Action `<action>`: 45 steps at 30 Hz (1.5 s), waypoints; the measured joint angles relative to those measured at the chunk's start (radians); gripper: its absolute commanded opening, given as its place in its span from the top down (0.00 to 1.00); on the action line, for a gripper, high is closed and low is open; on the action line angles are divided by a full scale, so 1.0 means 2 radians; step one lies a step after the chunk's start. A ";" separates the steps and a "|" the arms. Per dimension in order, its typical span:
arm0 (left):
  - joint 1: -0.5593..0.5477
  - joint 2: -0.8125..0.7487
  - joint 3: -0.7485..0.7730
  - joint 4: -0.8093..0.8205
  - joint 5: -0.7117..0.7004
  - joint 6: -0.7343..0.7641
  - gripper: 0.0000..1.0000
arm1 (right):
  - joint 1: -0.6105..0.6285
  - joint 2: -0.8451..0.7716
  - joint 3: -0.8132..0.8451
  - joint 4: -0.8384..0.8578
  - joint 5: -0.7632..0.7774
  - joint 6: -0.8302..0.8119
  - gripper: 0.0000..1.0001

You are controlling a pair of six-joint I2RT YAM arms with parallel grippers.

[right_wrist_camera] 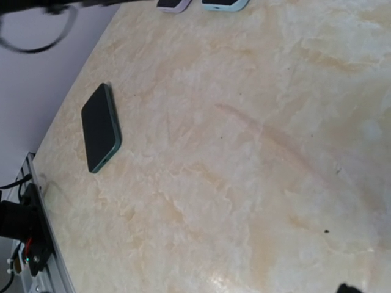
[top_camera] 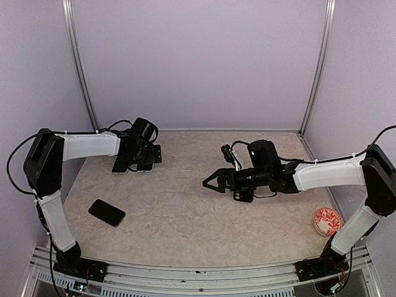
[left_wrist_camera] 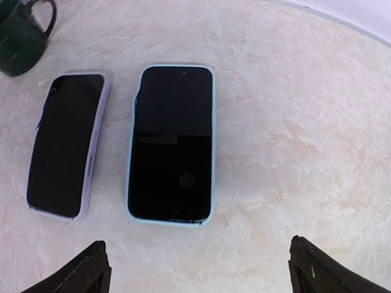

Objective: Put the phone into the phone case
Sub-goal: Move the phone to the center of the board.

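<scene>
A black phone lies face up inside a light blue phone case on the marble table, at the back left. Above it my left gripper stands open, with both fingertips wide apart and nothing between them. A second dark phone sits in a lilac case beside the blue one. A bare dark phone with a green edge lies alone at the front left. My right gripper hovers open over the table's middle and holds nothing.
A dark mug-like object with a loop handle stands near the lilac case. A red patterned round disc lies at the front right. The enclosure's walls and metal posts close in the back and the sides.
</scene>
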State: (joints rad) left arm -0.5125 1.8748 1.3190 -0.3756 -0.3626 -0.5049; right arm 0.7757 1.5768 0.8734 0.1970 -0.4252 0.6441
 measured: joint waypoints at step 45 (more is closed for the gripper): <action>0.078 -0.334 -0.397 -0.104 0.049 -0.406 0.01 | 0.000 0.041 0.008 0.028 -0.021 0.002 0.01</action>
State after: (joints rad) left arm -0.3565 1.2060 0.5240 -0.5838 -0.2653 -1.3167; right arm 0.7757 1.6588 0.8886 0.2531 -0.4671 0.6476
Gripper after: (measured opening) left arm 0.988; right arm 0.995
